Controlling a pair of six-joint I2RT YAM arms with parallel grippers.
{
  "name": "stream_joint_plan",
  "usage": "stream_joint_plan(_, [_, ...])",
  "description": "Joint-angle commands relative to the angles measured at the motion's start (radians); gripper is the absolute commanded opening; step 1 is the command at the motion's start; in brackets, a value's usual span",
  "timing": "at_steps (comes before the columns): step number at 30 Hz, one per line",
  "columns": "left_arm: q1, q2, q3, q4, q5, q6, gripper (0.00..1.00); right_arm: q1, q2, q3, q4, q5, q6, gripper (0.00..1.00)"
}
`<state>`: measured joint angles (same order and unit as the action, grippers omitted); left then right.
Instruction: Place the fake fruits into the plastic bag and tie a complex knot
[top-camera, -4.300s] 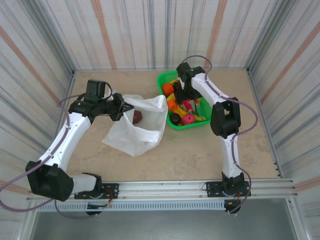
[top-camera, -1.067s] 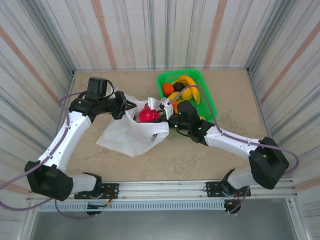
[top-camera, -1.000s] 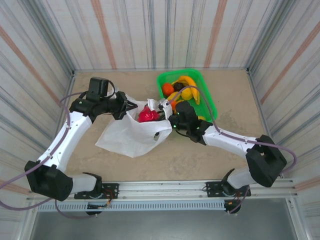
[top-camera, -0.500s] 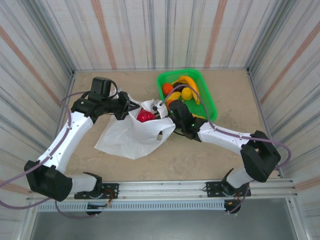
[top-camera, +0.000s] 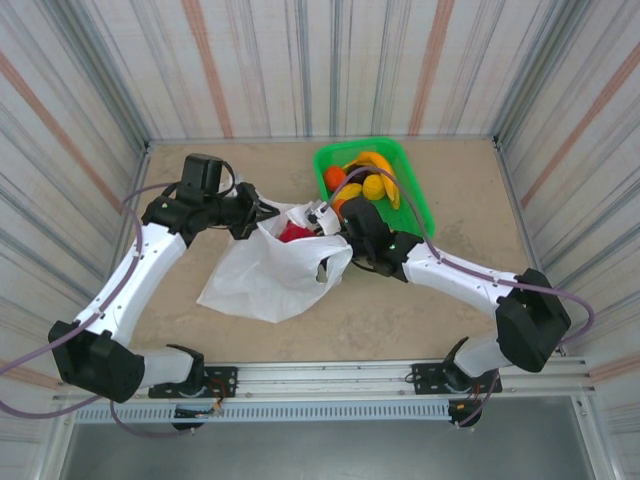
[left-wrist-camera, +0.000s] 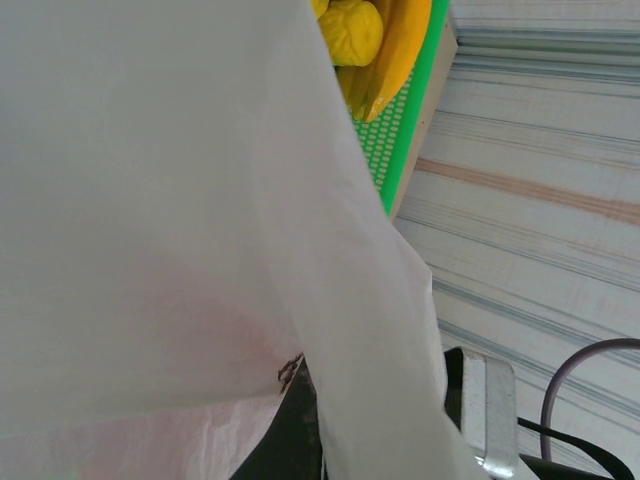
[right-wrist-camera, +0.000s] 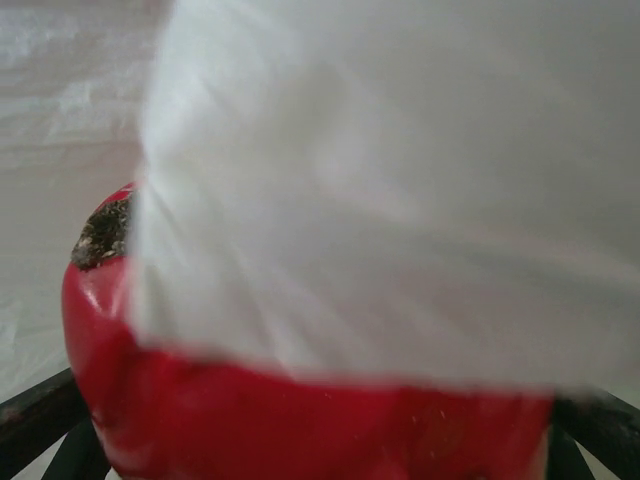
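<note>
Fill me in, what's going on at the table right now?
The left gripper is clamped on the rim of the thin translucent white plastic bag, holding its mouth open. The right gripper reaches into that mouth with a glossy red toy fruit between its wide-spread jaws; whether the fruit is gripped or loose isn't clear. An orange fruit and yellow bananas wait in the green plastic basket. Tying hasn't begun.
</note>
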<state>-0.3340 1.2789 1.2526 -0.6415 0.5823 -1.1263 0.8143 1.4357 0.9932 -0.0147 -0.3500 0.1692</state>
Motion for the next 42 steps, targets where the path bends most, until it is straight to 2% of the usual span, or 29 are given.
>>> stream_joint_plan(1, [0.001, -0.018, -0.007, 0.025, 0.004, -0.004, 0.03, 0.006, -0.051, 0.066, -0.049, 0.026, -0.04, 0.99])
stream_joint_plan(9, [0.001, -0.023, -0.01, 0.026, 0.008, 0.0, 0.03, 0.009, -0.035, 0.095, -0.09, 0.013, -0.042, 0.99])
stream_joint_plan(14, [-0.007, -0.02, -0.016, 0.042, 0.01, -0.007, 0.03, 0.058, 0.041, 0.159, -0.175, 0.018, -0.105, 0.99])
stream_joint_plan(19, [-0.03, -0.021, -0.033, 0.077, 0.024, -0.025, 0.03, 0.066, 0.07, 0.176, -0.107, 0.006, -0.102, 0.99])
stream_joint_plan(24, [-0.048, -0.014, -0.046, 0.104, 0.035, -0.035, 0.03, 0.07, 0.113, 0.246, -0.125, -0.002, -0.123, 0.99])
stream_joint_plan(42, [-0.021, -0.048, -0.132, 0.103, 0.022, -0.036, 0.03, 0.022, 0.046, 0.269, -0.1, 0.038, -0.111, 0.99])
